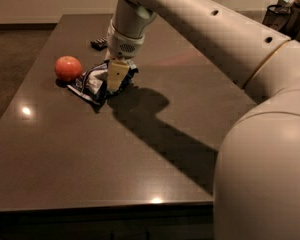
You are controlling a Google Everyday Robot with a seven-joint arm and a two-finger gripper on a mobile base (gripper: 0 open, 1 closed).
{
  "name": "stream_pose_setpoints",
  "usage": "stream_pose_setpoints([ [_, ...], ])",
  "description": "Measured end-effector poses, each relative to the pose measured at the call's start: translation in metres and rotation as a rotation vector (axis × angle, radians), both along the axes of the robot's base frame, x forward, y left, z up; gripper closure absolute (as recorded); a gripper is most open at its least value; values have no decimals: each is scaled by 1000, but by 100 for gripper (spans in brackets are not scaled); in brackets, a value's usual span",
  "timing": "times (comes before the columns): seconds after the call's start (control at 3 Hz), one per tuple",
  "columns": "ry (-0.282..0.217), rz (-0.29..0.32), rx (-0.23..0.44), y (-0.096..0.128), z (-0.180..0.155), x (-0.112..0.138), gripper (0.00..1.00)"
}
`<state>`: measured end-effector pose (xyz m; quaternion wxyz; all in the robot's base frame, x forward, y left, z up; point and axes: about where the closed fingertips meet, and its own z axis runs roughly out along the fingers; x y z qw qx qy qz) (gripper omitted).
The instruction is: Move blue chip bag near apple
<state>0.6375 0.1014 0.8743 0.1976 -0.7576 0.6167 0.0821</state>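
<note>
The blue chip bag (91, 83), crumpled dark blue and white foil, lies on the dark table (140, 149) at the far left. The apple (68, 68), round and red-orange, sits just left of the bag, a small gap away or barely touching it. My gripper (115, 82) comes down from the arm above and sits on the bag's right end, hiding that part of it.
A small flat black packet (99, 44) lies behind the bag near the table's far edge. My arm's large white links (260, 109) fill the right side of the view and cast a long shadow (160, 129) across the table's middle.
</note>
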Motion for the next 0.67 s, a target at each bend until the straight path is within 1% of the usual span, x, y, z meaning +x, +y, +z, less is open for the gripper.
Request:
stream_pose_setpoints([
  [0.33,1,1,0,1,-1,0,0],
  [0.67,1,1,0,1,-1,0,0],
])
